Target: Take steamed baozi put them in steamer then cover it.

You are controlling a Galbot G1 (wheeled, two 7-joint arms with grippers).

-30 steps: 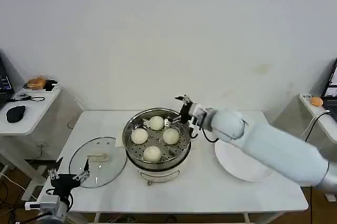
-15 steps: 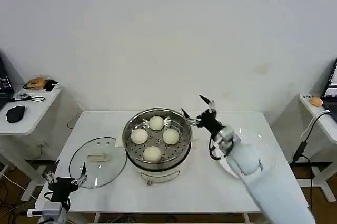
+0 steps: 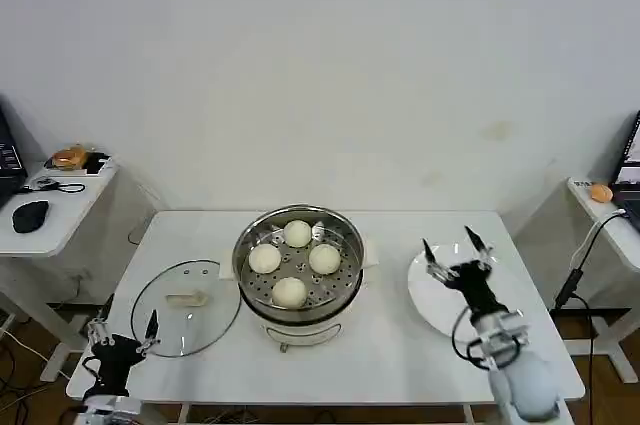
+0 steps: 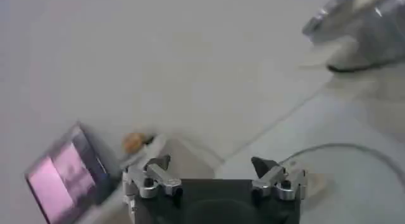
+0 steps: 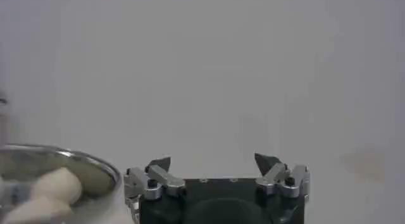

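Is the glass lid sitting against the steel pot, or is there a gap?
Against it. The head view shows no gap between the glass lid, lying flat, and the steamer beside it.

White table [image 3: 400,365] with steamer [image 3: 298,295], cover [image 3: 186,307], plate [image 3: 440,310]

baozi [image 3: 289,291] in steamer [image 3: 344,281]; cover [image 3: 186,307] left

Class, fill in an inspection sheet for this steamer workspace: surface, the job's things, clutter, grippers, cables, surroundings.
Surface: white table.
Job's things: four steamed baozi sit in the steamer; the cover lies flat on the table, to the steamer's left.
Clutter: bare white plate.
Grippers: right gripper open over the plate; left gripper open at the table's near left corner.
Cables: black cable at far right.
Surroundings: side desk with mouse.
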